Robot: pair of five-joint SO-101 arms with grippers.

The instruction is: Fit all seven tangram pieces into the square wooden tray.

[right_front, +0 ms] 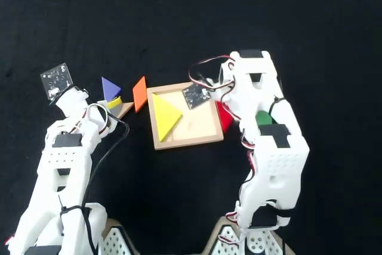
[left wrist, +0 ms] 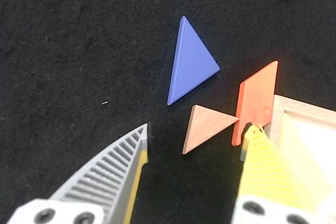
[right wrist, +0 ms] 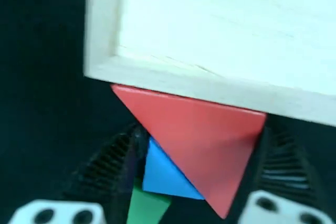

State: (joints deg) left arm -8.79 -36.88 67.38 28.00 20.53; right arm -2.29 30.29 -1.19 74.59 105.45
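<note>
The left arm stretches toward the tray's [right_front: 188, 141] left side. Its left gripper [left wrist: 198, 128] points down, jaws spread wide over a plain wooden triangle [left wrist: 207, 129] just outside the tray, beside the orange parallelogram [left wrist: 257, 100] and purple triangle [left wrist: 190, 64]. The right arm bends over the tray's right edge, where the right gripper [right wrist: 202, 135] straddles the red triangle [right wrist: 210, 145] against the tray's outer wall; a yellow triangle [right_front: 164, 116] lies inside.

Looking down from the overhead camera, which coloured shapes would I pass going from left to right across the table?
blue triangle → orange piece → yellow triangle, lying in the tray → red triangle → green piece
</note>
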